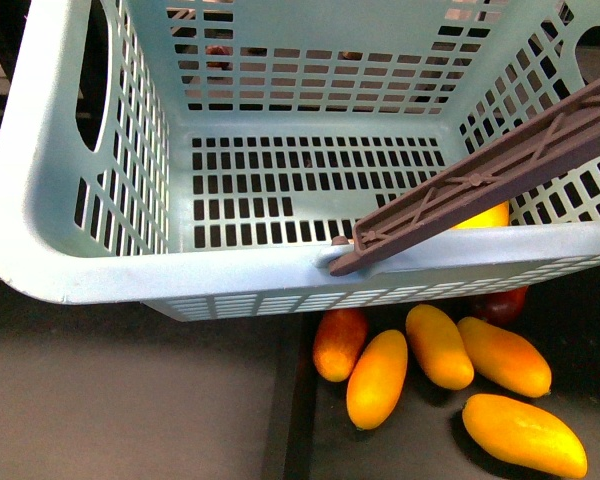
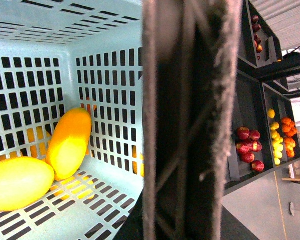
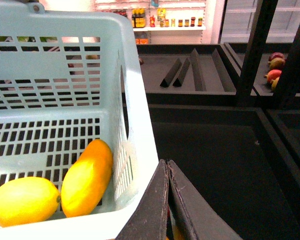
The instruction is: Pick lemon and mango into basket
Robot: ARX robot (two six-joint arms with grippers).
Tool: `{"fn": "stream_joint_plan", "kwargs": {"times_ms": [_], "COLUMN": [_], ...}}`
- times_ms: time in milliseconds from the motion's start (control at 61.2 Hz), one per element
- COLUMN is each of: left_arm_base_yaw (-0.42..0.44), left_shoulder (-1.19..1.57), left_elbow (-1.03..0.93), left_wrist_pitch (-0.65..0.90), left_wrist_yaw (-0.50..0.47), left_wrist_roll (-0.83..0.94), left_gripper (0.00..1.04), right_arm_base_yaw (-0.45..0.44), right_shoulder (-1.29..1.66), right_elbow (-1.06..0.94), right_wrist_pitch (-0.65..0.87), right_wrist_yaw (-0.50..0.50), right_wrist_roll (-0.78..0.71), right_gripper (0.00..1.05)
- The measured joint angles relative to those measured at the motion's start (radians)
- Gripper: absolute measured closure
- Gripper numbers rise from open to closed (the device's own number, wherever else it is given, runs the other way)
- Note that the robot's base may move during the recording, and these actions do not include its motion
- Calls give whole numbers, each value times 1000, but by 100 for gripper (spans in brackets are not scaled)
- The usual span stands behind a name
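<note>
The light turquoise basket [image 1: 230, 275] fills the front view, tilted, with its brown ribbed handle [image 1: 500, 170] across the right side. Inside it lie a yellow lemon [image 3: 22, 200] and an orange-yellow mango [image 3: 87, 177], side by side against one wall; both also show in the left wrist view, lemon [image 2: 17, 182] and mango [image 2: 70, 142]. My left gripper is shut on the handle [image 2: 190, 120], which hides its fingers. My right gripper [image 3: 167, 167] is shut and empty, just outside the basket's wall [image 3: 135, 125]. Neither gripper shows in the front view.
Several loose mangoes [image 1: 439, 345] lie on the dark shelf under the basket, next to a dark red fruit [image 1: 500, 303]. Side shelves hold red apples [image 2: 247, 147], oranges [image 2: 288, 135] and yellow fruit [image 2: 275, 142]. Black dividers [image 3: 182, 72] and an upright post [image 3: 250, 50] stand beyond my right gripper.
</note>
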Motion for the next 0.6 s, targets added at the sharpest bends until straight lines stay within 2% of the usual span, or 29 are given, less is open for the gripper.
{"fn": "stream_joint_plan", "kwargs": {"times_ms": [343, 424, 604], "left_arm_base_yaw": [0, 0, 0], "left_shoulder": [0, 0, 0], "left_elbow": [0, 0, 0], "left_wrist_pitch": [0, 0, 0], "left_wrist_yaw": [4, 1, 1], "left_wrist_roll": [-1, 0, 0], "left_gripper": [100, 100, 100], "right_arm_base_yaw": [0, 0, 0], "right_shoulder": [-193, -212, -331], "right_elbow": [-64, -93, -94], "right_wrist_pitch": [-130, -105, -214], "right_wrist_yaw": [0, 0, 1], "right_wrist_roll": [0, 0, 0], "right_gripper": [103, 103, 103]}}
